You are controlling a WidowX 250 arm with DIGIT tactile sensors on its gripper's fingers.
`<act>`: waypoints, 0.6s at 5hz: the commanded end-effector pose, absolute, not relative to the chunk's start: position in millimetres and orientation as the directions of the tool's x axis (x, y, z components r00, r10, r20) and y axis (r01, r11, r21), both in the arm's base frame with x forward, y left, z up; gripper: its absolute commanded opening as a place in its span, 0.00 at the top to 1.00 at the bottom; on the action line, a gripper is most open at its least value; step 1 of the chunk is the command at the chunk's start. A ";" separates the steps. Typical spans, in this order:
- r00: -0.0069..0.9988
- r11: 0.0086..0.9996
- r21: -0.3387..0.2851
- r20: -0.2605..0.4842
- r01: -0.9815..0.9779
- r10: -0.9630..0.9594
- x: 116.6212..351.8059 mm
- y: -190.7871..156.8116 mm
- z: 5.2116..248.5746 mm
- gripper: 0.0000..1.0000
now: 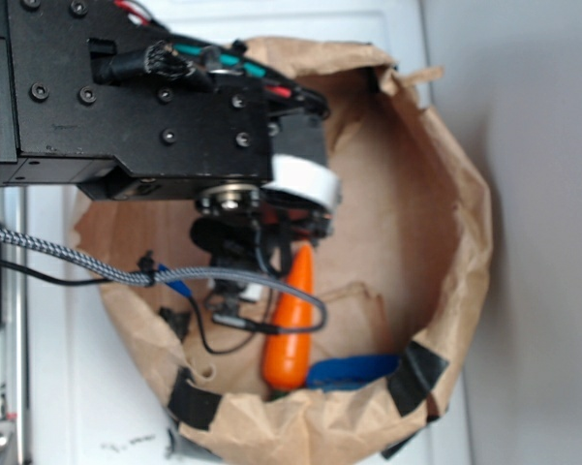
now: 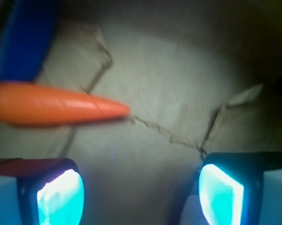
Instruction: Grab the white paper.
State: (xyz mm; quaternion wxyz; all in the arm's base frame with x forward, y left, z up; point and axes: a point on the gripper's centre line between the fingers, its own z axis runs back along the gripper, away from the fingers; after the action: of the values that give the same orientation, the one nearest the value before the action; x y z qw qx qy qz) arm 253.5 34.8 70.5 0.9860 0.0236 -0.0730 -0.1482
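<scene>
A pale piece, likely the white paper, shows at the wrist view's bottom edge by the right pad, and the black arm hides part of the bag's floor in the exterior view. My gripper (image 1: pixel 238 266) reaches down inside the brown paper bag (image 1: pixel 452 208), just left of an orange carrot (image 1: pixel 291 325). In the wrist view the gripper (image 2: pixel 141 190) is open. Its two glowing cyan pads (image 2: pixel 61 197) stand wide apart with bag floor (image 2: pixel 178 70) and the pale piece between them. The carrot (image 2: pixel 56 104) lies ahead and to the left, its tip pointing right.
A blue object (image 1: pixel 353 370) lies against the bag's near wall beside the carrot, and it shows again at the wrist view's top left (image 2: pixel 21 37). Black tape patches (image 1: pixel 418 373) mark the bag's rim. The bag walls surround the gripper. A braided cable (image 1: pixel 68 257) crosses in front.
</scene>
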 end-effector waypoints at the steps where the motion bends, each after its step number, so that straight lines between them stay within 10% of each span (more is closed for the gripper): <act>1: 0.932 0.942 0.130 0.156 0.309 -0.327 257.6 51.1 55.8 0.00; 3: 0.916 0.914 0.196 0.124 0.354 -0.382 246.9 69.9 40.2 0.00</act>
State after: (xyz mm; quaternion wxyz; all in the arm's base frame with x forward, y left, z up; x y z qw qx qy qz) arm 241.5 64.3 33.6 0.9749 0.0771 -0.0672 -0.1979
